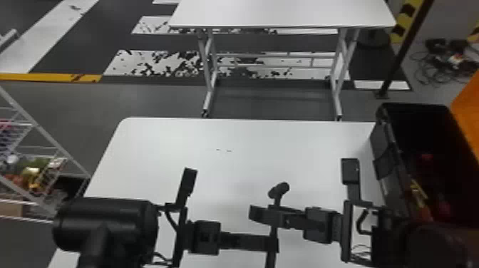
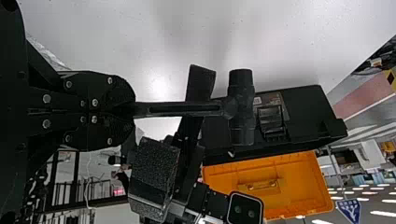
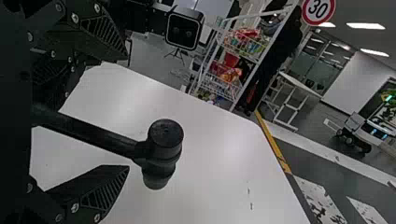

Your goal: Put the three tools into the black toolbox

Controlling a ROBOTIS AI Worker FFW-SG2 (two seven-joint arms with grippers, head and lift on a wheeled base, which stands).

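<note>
So the hammer (image 1: 279, 190) is up over the tabletop (image 1: 160, 149), off to the left of the black toolbox (image 1: 386, 142). Left hand (image 1: 272, 245) has the handle clenched, while the right hand (image 1: 269, 216), coming from the toolbox side, is spread with that same handle between its fingers.

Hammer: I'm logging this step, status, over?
Left gripper shut on hammer handle. Right gripper open at the handle. Right arm between hammer head and open black toolbox.

White table (image 1: 153, 153) with the black toolbox (image 1: 391, 178) on it
</note>
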